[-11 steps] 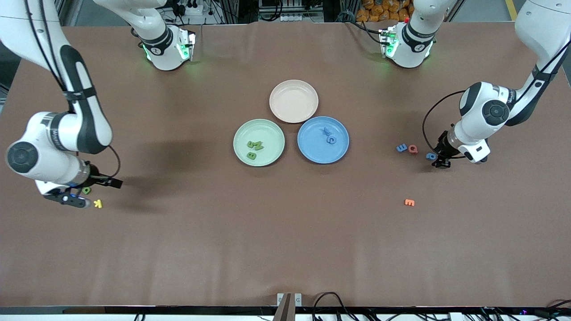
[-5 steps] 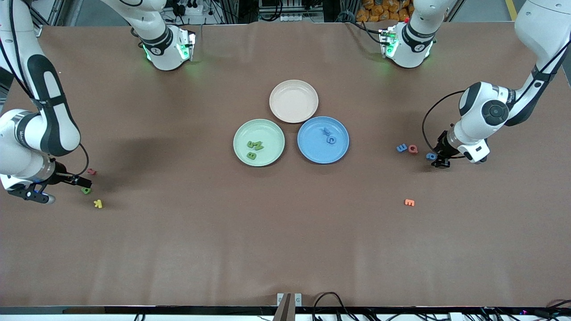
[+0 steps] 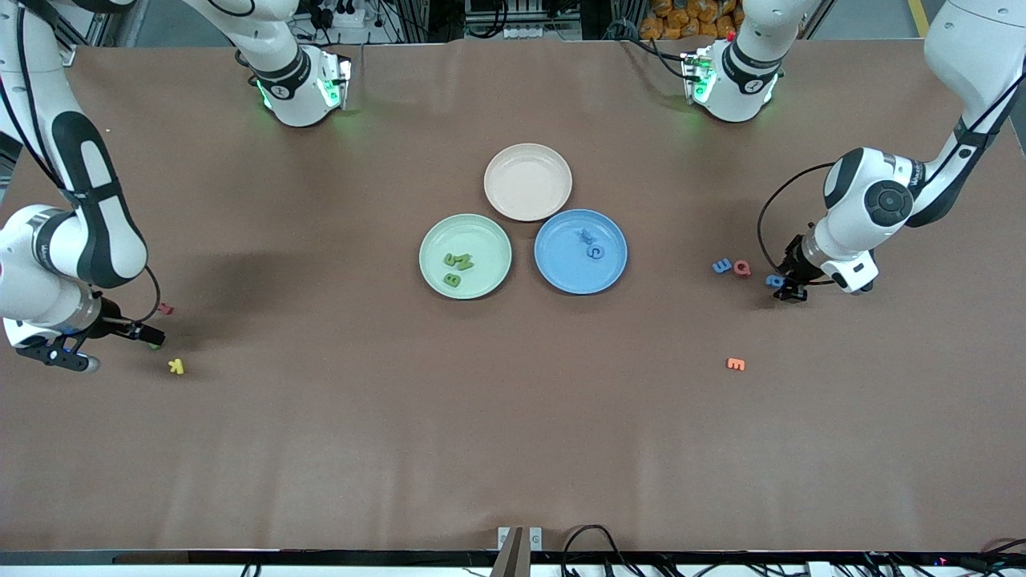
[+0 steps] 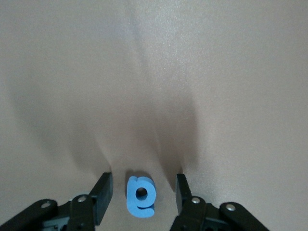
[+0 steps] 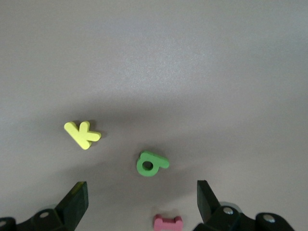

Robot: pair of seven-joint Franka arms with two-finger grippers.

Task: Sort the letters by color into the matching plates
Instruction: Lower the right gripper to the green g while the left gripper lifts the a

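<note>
Sitting mid-tabletop (image 3: 513,417) are the green plate (image 3: 437,232) and blue plate (image 3: 561,276). The left gripper (image 4: 142,192) is straddling a blue letter (image 4: 140,196), fingers spread, not touching. The right gripper (image 5: 142,204) is hovering wide-spread over a green letter (image 5: 151,163).

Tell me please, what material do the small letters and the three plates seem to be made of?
The blue letter and green letter look like soft foam: thick, matte, with die-cut edges and no shine. The green plate, blue plate and beige plate look like matte plastic, perhaps melamine: smooth, evenly coloured, only faintly reflective.
</note>
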